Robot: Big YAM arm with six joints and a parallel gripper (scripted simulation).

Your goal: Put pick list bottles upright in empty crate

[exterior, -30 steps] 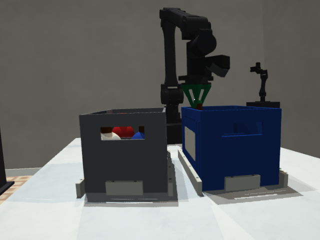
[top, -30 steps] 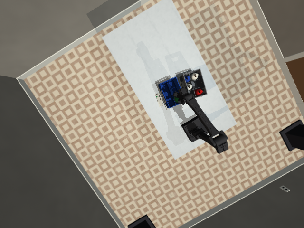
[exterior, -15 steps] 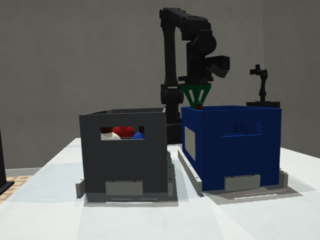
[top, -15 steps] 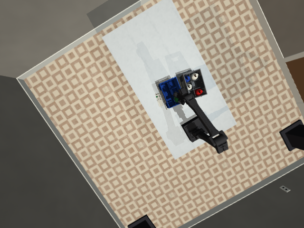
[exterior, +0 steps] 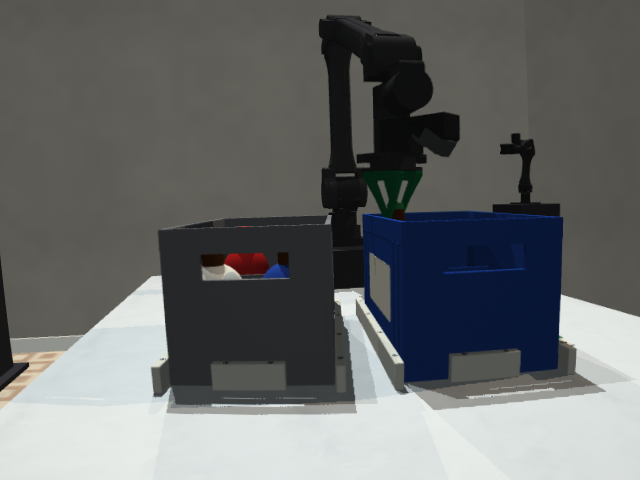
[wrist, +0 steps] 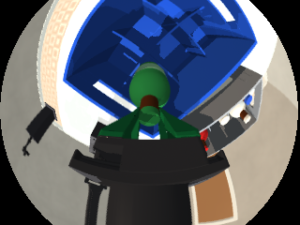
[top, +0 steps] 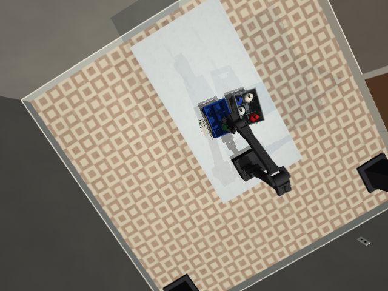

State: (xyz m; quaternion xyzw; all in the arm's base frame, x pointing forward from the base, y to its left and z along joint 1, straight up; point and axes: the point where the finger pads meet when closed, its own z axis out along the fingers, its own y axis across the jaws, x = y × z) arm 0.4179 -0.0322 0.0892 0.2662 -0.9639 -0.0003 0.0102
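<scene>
1. Holding my gaze on the blue crate (top: 208, 123) (exterior: 480, 320) (wrist: 202, 89), I see the green bottle (top: 225, 127) (exterior: 399, 213) (wrist: 149, 89) partly inside, near one corner; I can't tell whether its base touches bottom.
2. The jaws are clamped on its cap end, above the brown neck.
3. I'd guess it is stiff, smooth and perhaps fragile, with most weight below the grip, so it could swing against a divider.
4. The neck seems the right hold; lower it straight, then release gently.
</scene>
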